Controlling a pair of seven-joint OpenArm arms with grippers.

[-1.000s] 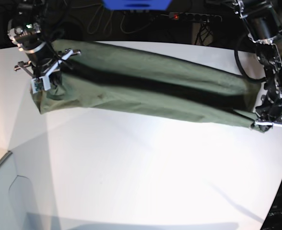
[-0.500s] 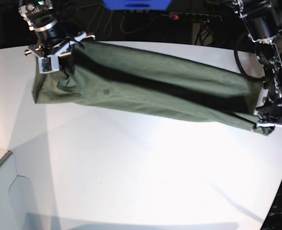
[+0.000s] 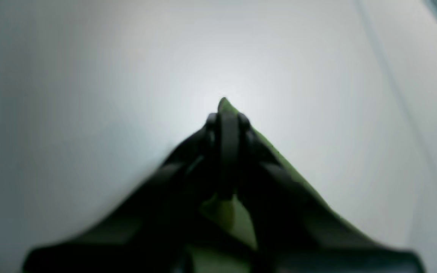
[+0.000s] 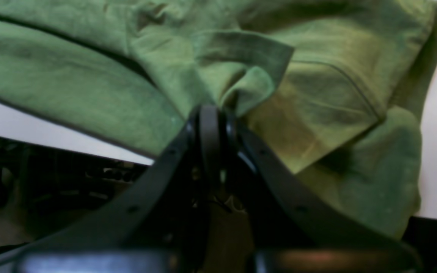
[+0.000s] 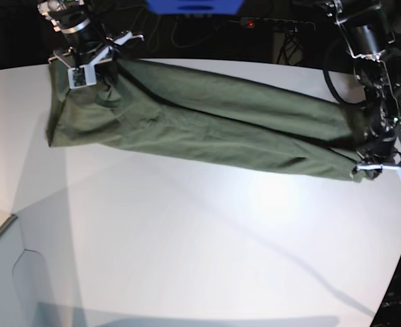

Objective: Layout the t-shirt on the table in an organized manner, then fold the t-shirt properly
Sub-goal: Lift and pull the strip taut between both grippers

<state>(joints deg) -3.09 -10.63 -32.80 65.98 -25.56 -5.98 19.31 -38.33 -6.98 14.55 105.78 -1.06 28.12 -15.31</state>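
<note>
— Fingers first: how do yours stand on the left gripper point(image 3: 224, 113)?

— Pressed together, operator. Your left wrist view shows the dark fingers point(image 3: 229, 151) meeting on a small corner of the plain olive-green cotton t-shirt point(image 5: 200, 126), whose tip pokes out just past them. In the base view that gripper point(image 5: 381, 165) sits low at the picture's right end of the cloth, close to the edge of the large smooth matte white table point(image 5: 200, 245).

— And your right gripper point(image 4: 211, 110)?

— Clamped too. Your right wrist view has its fingers point(image 4: 209, 132) pinching a bunched fold of the shirt point(image 4: 317, 94), with creased fabric and a stitched hem spread beyond them. In the base view this gripper point(image 5: 84, 65) stands at the far left end, near the table's back edge.

— Where does that leave the shirt?

— Stretched between your two grippers as a long narrow band, running from the far left down toward the right. Its lower left corner hangs loose below the right gripper. Whether the middle lies on the table or just above it, I cannot tell.
</note>
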